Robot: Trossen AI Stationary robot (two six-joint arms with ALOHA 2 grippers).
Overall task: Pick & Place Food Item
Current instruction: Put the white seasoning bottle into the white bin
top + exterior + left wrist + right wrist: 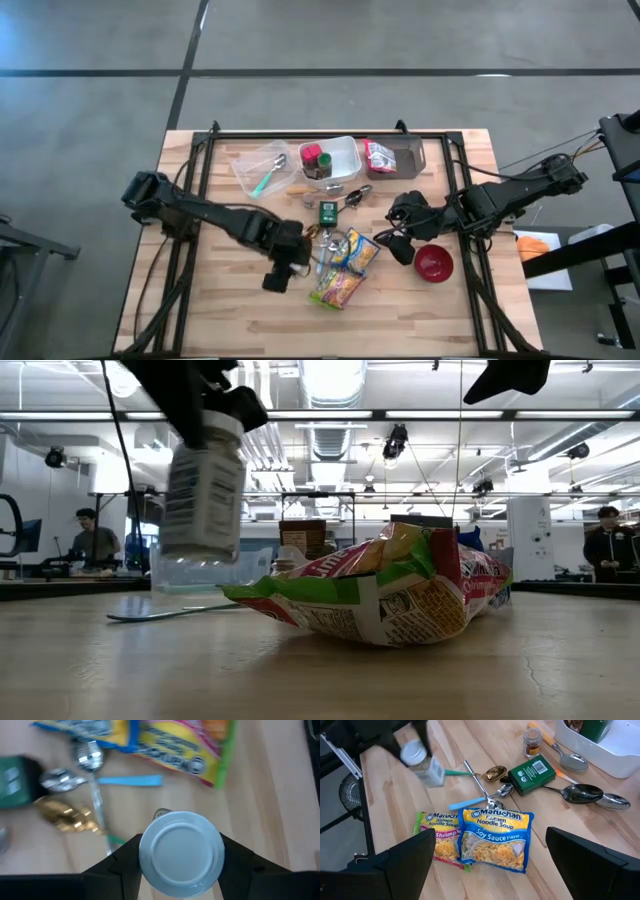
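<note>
A small clear bottle with a pale round lid (pixel 181 852) and a printed label (pixel 205 490) hangs above the table, with my left gripper (pixel 290 262) shut on it. It also shows blurred in the right wrist view, as the bottle (pixel 422 762). Beside it, two ramen packets lie flat on the wood: a blue one (pixel 494 839) and a yellow-green one (pixel 440 837). My right gripper (pixel 490 865) stands open, off the table at the right, over bare wood near the packets. My left gripper pinches the bottle's top end, at the lid's rim (pixel 147 855), between its two fingers (pixel 125 865), one on each side. The fingers come from above, pointing steeply down. The bottle hangs below them nearly upright, its bottom (pixel 195 555) clear of the table.
Spoons (pixel 580 792), a green box (pixel 534 774) and a small spice jar (pixel 532 739) lie at mid-table. Along the far edge stand a clear bin (pixel 265 170), a white bin (pixel 330 160) and a dark bin (pixel 393 157). A red bowl (pixel 433 263) sits at the right.
</note>
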